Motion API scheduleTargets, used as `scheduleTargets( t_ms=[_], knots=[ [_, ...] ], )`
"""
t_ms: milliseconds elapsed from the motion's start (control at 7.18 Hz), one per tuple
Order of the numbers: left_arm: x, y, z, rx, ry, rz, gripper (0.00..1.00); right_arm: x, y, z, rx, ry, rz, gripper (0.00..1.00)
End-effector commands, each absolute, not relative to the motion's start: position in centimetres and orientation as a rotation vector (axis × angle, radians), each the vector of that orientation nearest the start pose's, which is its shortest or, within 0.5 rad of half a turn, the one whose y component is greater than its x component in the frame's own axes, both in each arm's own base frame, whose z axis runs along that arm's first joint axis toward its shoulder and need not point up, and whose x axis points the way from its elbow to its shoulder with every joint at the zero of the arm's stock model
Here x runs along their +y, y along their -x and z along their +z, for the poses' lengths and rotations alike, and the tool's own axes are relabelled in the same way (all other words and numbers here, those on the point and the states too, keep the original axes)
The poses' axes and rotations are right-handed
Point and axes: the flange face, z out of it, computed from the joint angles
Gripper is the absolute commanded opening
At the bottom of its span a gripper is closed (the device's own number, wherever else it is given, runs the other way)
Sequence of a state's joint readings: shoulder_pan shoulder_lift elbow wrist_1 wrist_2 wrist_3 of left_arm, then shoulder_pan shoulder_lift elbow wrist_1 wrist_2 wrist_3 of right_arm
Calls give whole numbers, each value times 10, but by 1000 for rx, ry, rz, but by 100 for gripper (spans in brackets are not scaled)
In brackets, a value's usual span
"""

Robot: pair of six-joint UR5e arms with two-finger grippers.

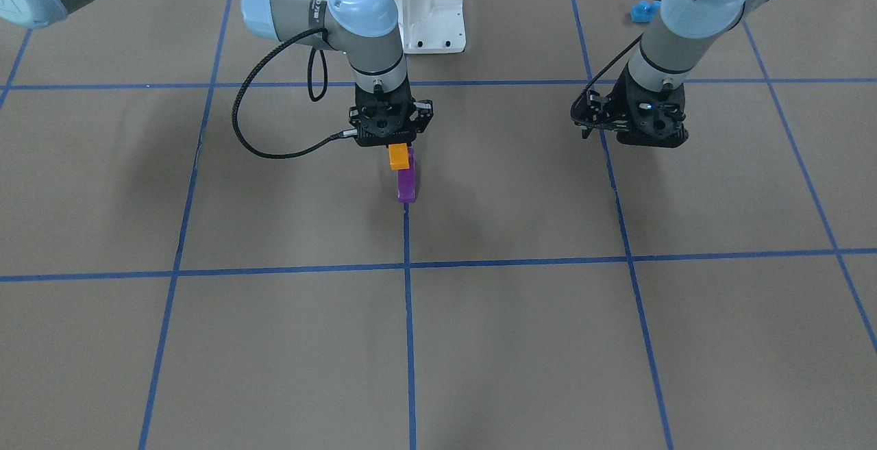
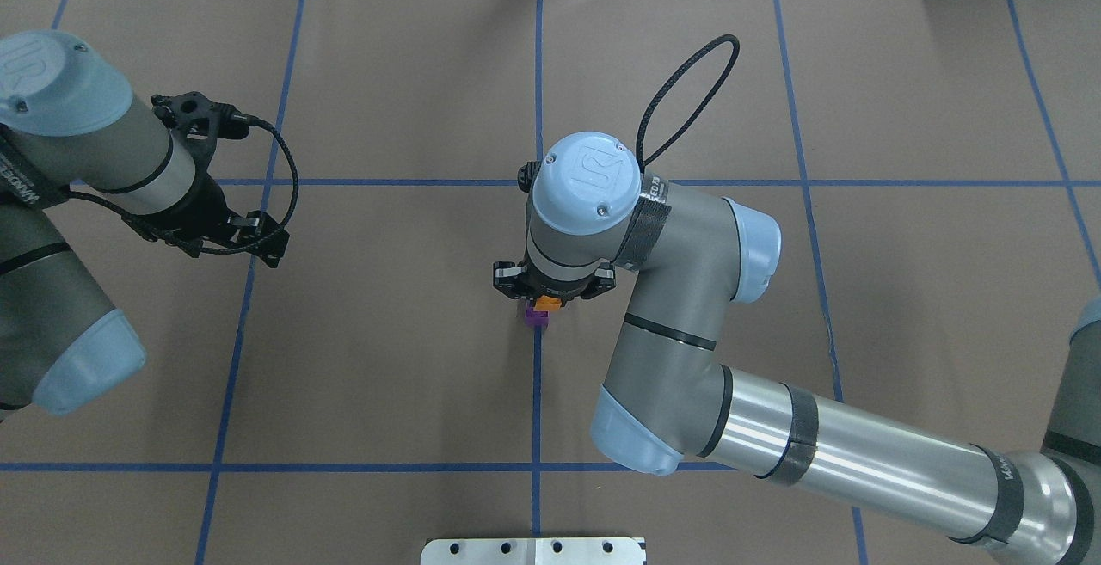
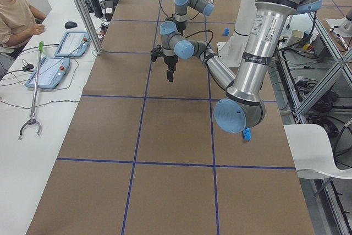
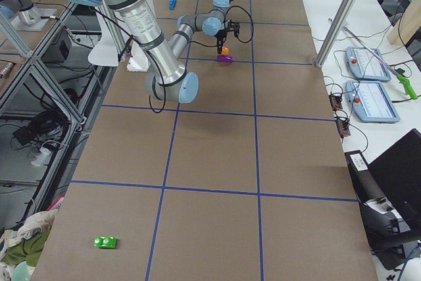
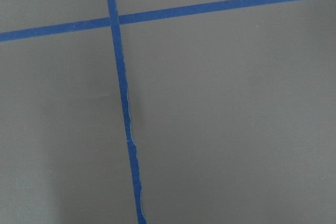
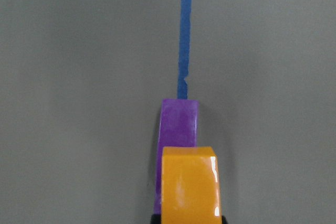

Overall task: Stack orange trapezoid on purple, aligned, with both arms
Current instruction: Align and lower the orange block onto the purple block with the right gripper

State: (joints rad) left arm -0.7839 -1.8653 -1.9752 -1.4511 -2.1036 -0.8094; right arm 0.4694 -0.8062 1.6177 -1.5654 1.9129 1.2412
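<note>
So right gripper [image 1: 398, 151] is clamped on the orange trapezoid [image 1: 398, 157], just over the purple [image 1: 407, 183]; left gripper [image 1: 636, 132], can't tell if it's open

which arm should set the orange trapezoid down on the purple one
Right. The right arm has the orange trapezoid in its jaws, directly over the purple brick. The left arm hangs far off to the side, near neither brick.
</note>
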Motion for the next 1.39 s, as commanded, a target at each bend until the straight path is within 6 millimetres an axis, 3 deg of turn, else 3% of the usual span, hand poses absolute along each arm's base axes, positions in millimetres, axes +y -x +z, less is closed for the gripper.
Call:
scheduleTargets(
  t_ms=[0, 557, 1253],
  knots=[
    [-450, -334, 335, 765, -23, 132, 100, -406, 582, 177, -867, -19, -10, 0],
    [-450, -334, 334, 766, -24, 132, 100, -404, 589, 172, -862, -27, -13, 0],
    [-449, -333, 332, 769, -27, 132, 100, -404, 600, 182, -836, -21, -12, 0]
  ],
)
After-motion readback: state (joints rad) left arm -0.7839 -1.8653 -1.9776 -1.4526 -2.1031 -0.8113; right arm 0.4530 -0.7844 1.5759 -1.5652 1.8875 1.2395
